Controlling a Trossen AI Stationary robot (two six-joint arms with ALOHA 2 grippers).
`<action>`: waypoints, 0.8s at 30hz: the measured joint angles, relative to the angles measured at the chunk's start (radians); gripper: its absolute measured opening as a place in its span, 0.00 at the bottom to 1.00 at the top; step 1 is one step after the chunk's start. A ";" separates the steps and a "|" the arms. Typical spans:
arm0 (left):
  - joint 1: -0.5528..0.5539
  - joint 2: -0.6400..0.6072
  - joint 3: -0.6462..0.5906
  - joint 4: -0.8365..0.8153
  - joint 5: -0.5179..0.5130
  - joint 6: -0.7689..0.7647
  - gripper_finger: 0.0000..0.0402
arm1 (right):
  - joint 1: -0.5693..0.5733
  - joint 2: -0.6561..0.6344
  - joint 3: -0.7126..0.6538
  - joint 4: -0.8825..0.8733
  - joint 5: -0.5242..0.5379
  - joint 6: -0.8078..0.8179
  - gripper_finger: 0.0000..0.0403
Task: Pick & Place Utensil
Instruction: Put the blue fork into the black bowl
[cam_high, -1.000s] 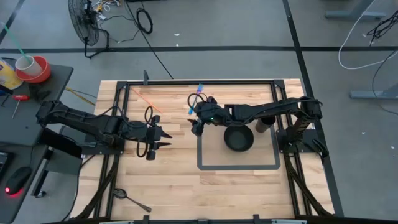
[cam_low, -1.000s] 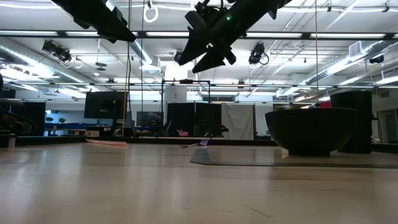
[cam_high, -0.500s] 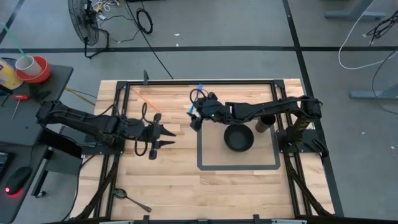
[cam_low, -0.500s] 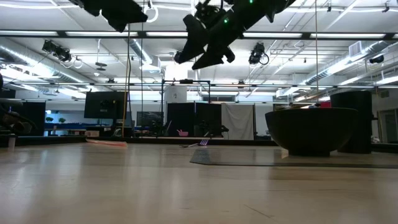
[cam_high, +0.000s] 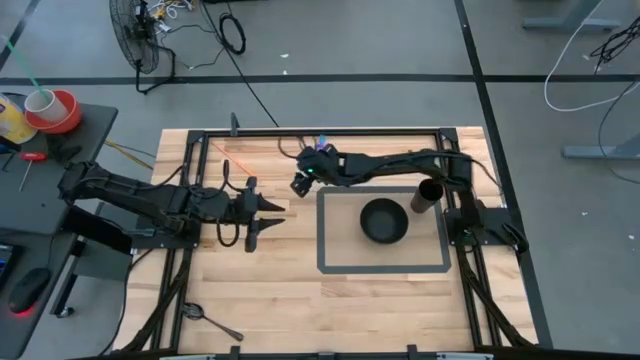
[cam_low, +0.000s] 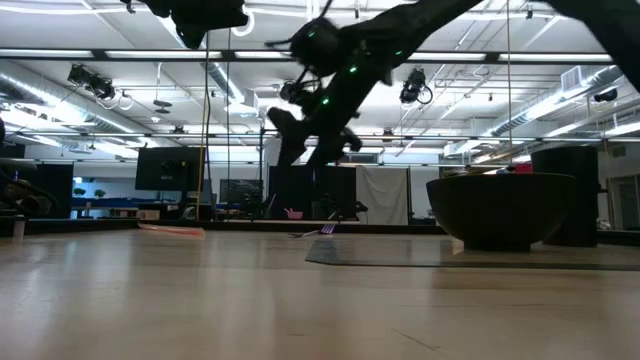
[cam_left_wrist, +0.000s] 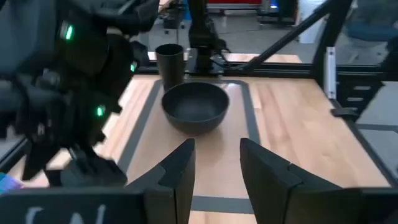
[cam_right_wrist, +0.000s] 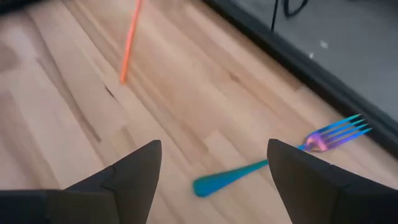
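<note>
While the shiny blue and purple metal fork (cam_right_wrist: 281, 158) lies flat on the light wooden table (cam_high: 270, 290) near its top edge in the high view, the right gripper (cam_high: 299, 186) has moved. A second ago it hung over the top left corner of the dark tape square (cam_high: 322, 268). Now it sits more to the left and closer to the top of the picture, right by the fork. In the low view it has also come down lower. I think this means it is getting ready to grab the fork, but it has not touched it yet.

The right arm reaches in from the right side and stretches long across the top of the table. Its two fingers are spread wide apart, and the fork shows between them in the right wrist view. A thin orange stick (cam_right_wrist: 130, 40) lies farther off.

The left gripper (cam_high: 268, 213) waits at the middle left of the high view, a bit more to the right than before. Its fingers are a little apart and hold nothing. It points at the round black bowl (cam_high: 384, 220) inside the square. A dark cup (cam_high: 429, 195) stands just beside the bowl.
</note>
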 joint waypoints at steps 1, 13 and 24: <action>0.000 0.000 0.000 0.001 -0.004 0.000 0.33 | -0.004 0.029 0.038 -0.039 -0.003 0.004 0.73; 0.000 0.000 0.000 0.016 -0.009 0.004 0.33 | -0.064 0.189 0.165 -0.143 0.013 0.032 0.72; 0.000 0.000 0.000 0.059 -0.015 0.027 0.33 | -0.014 0.204 0.166 -0.136 -0.055 -0.036 0.71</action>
